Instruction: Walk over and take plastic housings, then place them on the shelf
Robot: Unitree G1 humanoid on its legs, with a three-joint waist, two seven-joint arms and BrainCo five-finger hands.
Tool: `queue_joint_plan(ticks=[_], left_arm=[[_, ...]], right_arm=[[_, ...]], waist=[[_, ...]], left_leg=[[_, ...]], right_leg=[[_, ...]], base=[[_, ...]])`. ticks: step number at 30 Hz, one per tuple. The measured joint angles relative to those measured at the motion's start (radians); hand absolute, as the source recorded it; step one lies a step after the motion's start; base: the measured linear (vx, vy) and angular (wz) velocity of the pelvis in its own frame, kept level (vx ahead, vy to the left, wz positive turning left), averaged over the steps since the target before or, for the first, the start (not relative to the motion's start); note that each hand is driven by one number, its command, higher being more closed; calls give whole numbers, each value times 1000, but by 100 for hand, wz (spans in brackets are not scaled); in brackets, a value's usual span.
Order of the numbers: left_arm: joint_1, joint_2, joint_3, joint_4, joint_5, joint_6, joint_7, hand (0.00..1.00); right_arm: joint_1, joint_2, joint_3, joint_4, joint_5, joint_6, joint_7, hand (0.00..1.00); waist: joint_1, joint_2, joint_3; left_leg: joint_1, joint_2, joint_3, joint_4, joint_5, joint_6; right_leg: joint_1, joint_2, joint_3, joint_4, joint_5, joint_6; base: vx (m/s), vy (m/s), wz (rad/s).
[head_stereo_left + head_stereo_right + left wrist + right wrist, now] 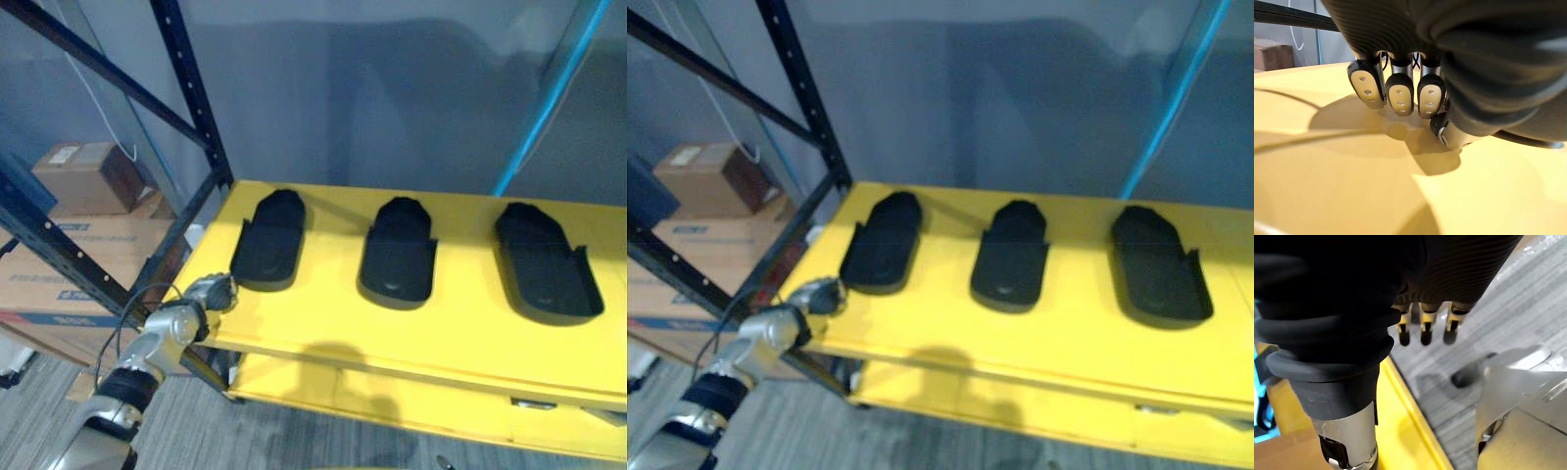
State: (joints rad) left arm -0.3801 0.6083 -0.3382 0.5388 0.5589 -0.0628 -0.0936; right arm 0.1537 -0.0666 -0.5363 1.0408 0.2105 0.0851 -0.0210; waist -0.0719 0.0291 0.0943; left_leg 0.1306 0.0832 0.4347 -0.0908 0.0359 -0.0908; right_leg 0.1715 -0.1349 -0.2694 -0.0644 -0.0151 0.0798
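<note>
Heads up, all three plastic housings are sitting on the yellow shelf point(323, 328), lined up in a row and apart from each other: the left housing point(269, 240) near the shelf's left edge, the middle housing point(399, 255) around its centre, the right housing point(544, 264) toward its right end. Neither of your hands is carrying anything.

Your left hand point(211, 292) is at the shelf's front left corner, just beside the left housing and touching it. In its wrist view the fingers point(1399, 95) are curled in over the bare yellow surface, closed on nothing.

Your right hand point(1425, 328) hangs off the shelf, over the grey carpet floor point(1508, 308) next to the shelf's yellow edge, fingers loose and pointing down, empty.

The dark blue rack upright point(191, 93) rises from the shelf's back left corner, and cardboard boxes point(83, 176) are stacked off to the shelf's left.
</note>
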Motion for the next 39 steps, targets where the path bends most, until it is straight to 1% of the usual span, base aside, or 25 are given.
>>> queue_joint_plan(ticks=[9,10,12,16,18,20,21,22,23,25,26,28,31,33,35,36,39], left_arm=[[-13,-12,0,6,0,-1,16,100],[-15,-15,1,23,0,-1,32,100],[-17,-20,2,39,0,-1,40,100],[-18,-26,-1,25,-1,-19,37,100],[-14,-16,-19,-47,-2,-17,4,100],[-8,2,-39,-202,-2,-9,-78,100],[-8,6,-39,-243,-2,-1,-101,100],[-7,16,-36,-328,-3,10,-158,100],[-7,17,-35,-371,-3,15,-181,100],[5,17,-32,-534,-14,25,-286,100],[13,17,-32,-561,-18,25,-307,100],[34,17,-32,-605,-51,27,-378,100],[36,18,-32,-631,-51,35,-443,100],[44,23,-32,-648,-52,43,-463,100],[46,42,-32,-675,-54,44,-470,100],[46,59,-30,-692,-84,44,-470,100],[46,62,-28,-710,-111,44,-471,100]], right_arm=[[0,0,1,-1,-18,0,1,0],[0,0,1,-1,-20,0,1,0],[1,0,1,-1,-20,0,1,0],[0,0,5,-1,-20,0,1,0],[0,0,19,-1,-20,0,0,0],[-2,0,20,-3,-19,0,0,0],[-2,0,20,-4,-19,0,0,0],[0,0,17,-3,-19,0,0,0],[1,-1,16,0,-19,0,-1,0],[3,-2,6,3,-19,-1,-2,0],[1,-2,0,4,-19,-1,-1,0],[-2,-4,-25,22,-18,-3,-2,0],[-1,-6,-30,45,-17,-9,-3,0],[-1,-6,-30,46,-15,-12,-3,0],[-3,-6,-31,46,-9,-19,-3,0],[-2,-6,-31,46,-9,-19,-4,0],[4,-7,-32,47,-9,-19,-4,0]], waist=[[0,6,4],[0,6,4],[0,6,4],[2,6,5],[4,6,5],[4,8,5],[4,8,6],[3,10,5],[2,11,4],[4,17,1],[4,19,0],[4,22,0],[5,25,-2],[6,27,-4],[5,30,-7],[5,31,-10],[5,29,-10]], left_leg=[[8,0,13,0,-6,-1],[8,0,14,0,-6,-2],[8,0,13,0,-7,-2],[8,0,12,0,-7,-2],[8,-1,10,0,-7,-2],[8,-4,5,0,-6,-2],[8,-4,3,0,-6,-2],[4,-5,-6,0,-6,-1],[-1,-5,-12,0,-6,-1],[-25,-5,-18,0,2,8],[-30,-5,-20,0,5,9],[-32,-4,-33,0,11,10],[-47,-3,-43,0,24,14],[-49,0,-43,0,27,16],[-63,1,-44,0,33,20],[-67,1,-42,0,37,22],[-68,1,-42,0,41,26]], right_leg=[[-3,0,18,0,0,0],[-5,0,21,0,0,1],[-5,0,21,0,0,1],[-5,0,21,0,0,1],[-4,-1,20,1,0,1],[-2,-4,15,2,0,1],[-1,-4,13,2,-1,1],[1,-6,9,6,-1,2],[-1,-6,6,11,-2,2],[-25,-7,-2,26,-5,2],[-30,-7,-2,30,-5,2],[-31,-7,-5,38,-5,2],[-39,-6,-14,45,-5,1],[-47,-5,-12,57,-7,-2],[-58,-5,-11,59,-8,-4],[-67,-6,-8,59,-7,-3],[-67,-8,-7,58,-2,2]], base=[[4,3,-6],[22,1,-5],[9,0,-2],[0,0,0],[-3,2,2],[-8,8,5],[-8,7,10],[-6,4,14],[-12,4,20],[-28,4,15],[-32,2,8],[-30,-6,11],[-62,-9,16],[-90,-10,1],[-113,-7,0],[-56,-1,-1],[-53,-7,0]])
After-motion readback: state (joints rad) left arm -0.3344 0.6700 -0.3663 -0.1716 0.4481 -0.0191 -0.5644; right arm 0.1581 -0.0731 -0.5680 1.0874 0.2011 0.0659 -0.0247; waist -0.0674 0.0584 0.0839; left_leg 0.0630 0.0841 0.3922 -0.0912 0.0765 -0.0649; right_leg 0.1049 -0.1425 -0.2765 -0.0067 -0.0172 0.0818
